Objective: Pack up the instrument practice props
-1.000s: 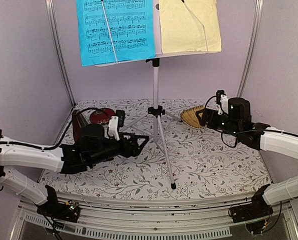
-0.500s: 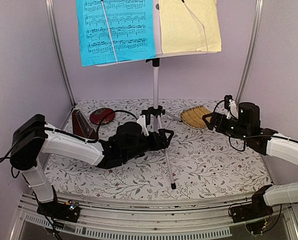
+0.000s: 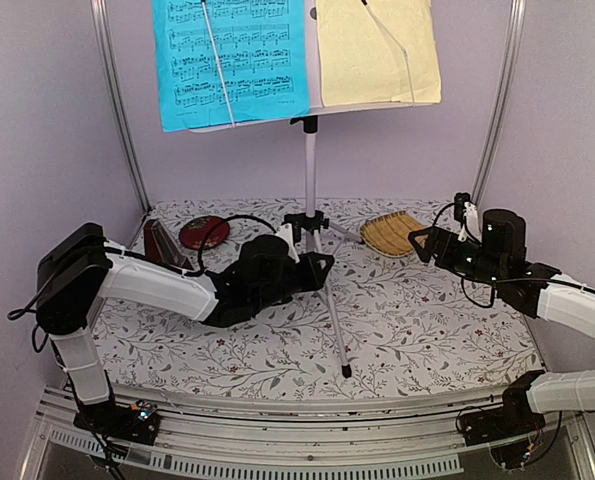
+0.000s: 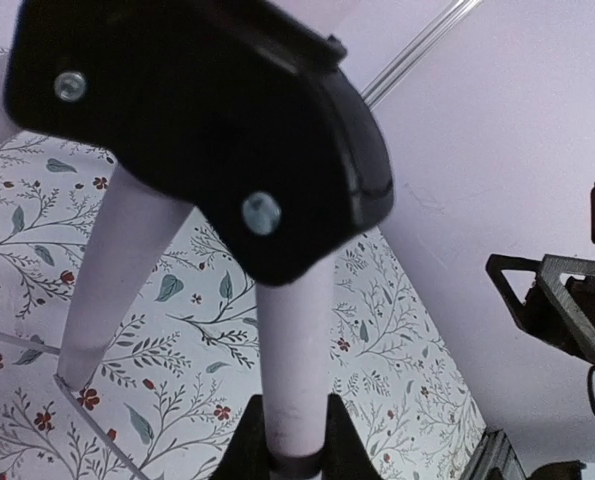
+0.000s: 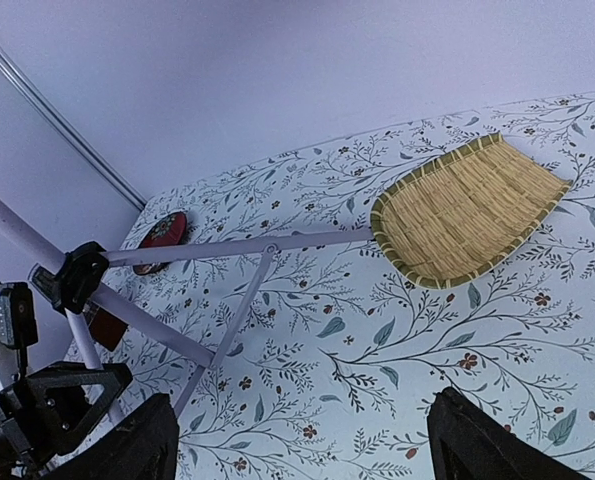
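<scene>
Silver tubing makes up the music stand point(image 3: 310, 170), which stands upright at the middle of the table point(image 3: 427, 330) with its three legs spread on the floral cloth. The desk sits at the top of the pole. The blue music sheet point(image 3: 232, 60) lies on its left half and the pale-yellow music sheet point(image 3: 377, 50) on its right half, each under a thin wire arm.

We find the left gripper point(image 3: 320, 268) reaching in low from the left. Its fingers point(image 4: 245, 450) are pressed against both sides of the stand's front leg, just below the black hub point(image 4: 197, 130) where the legs meet. In the wrist view the tube sits pinched between them with no gap.

The right gripper point(image 3: 422, 243) hovers over the cloth to the right of the stand. Its two prongs point(image 5: 127, 445) stand wide apart with nothing between them. The woven bamboo tray point(image 5: 467, 210) lies ahead of it, untouched. One rear leg of the stand ends at the tray's rim; we cannot tell whether they touch.

The dark red-brown metronome point(image 3: 160, 245) stands at the rear left of the table, behind the left arm, near a red disc point(image 3: 205, 232).
</scene>
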`<state>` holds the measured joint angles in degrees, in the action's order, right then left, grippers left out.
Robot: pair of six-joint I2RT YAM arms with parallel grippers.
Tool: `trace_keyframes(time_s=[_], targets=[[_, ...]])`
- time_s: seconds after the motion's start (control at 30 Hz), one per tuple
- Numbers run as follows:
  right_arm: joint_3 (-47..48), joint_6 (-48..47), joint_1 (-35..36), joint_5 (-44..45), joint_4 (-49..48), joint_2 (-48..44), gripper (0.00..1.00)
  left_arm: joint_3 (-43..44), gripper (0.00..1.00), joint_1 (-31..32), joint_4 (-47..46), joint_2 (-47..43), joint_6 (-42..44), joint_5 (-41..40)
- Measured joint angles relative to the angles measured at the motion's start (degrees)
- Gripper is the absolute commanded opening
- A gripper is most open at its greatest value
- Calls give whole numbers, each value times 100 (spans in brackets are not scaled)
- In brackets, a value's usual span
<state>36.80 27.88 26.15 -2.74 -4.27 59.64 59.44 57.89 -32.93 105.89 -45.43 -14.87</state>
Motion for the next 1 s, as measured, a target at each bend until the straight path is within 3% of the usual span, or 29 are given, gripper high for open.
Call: trace_keyframes(time_s=[0.2, 0.37, 0.97, 1.0], targets=[[-2, 20, -9, 107, 11, -48, 88, -59, 0, -98, -66, -31, 59, 295], [-2, 17, -9, 197, 44, -87, 88, -387, 0, -470, -101, -315, 459, 1233], [-2, 20, -9, 302, 175, -122, 90, -365, 0, -1840, 1644, -955, 2653, 4360], [-2, 20, -9, 304, 186, -129, 92, -341, 4, -1915, 1709, -955, 2750, 4459]])
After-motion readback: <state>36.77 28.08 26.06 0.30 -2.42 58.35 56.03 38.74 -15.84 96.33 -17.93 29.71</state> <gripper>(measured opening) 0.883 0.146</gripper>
